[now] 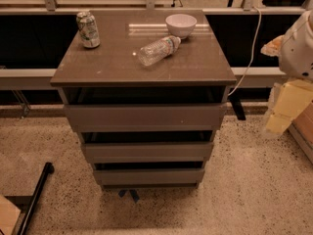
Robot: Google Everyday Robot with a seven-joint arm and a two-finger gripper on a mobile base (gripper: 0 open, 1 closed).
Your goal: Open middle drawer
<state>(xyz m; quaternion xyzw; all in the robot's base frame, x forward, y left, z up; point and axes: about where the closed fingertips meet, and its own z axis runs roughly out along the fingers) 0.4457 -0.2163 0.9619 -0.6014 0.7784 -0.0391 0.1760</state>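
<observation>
The middle drawer [146, 151] is the flat grey-brown front second from the top of the cabinet [142, 62], with a dark gap above it. It sits a little behind the taller top drawer front [145, 115] and above the narrow bottom front [149, 176]. My arm's white body [299, 45] is at the right edge of the view. My gripper [286, 106] hangs below it as a pale yellow shape, to the right of the cabinet and apart from it, about level with the top drawer. It touches no drawer.
On the cabinet top stand a green-white can [88, 29] at the back left and a white bowl [181, 24] at the back. A clear plastic bottle [157, 50] lies on its side. A white cable [249, 58] hangs at the right. A black pole [34, 199] lies on the speckled floor at lower left.
</observation>
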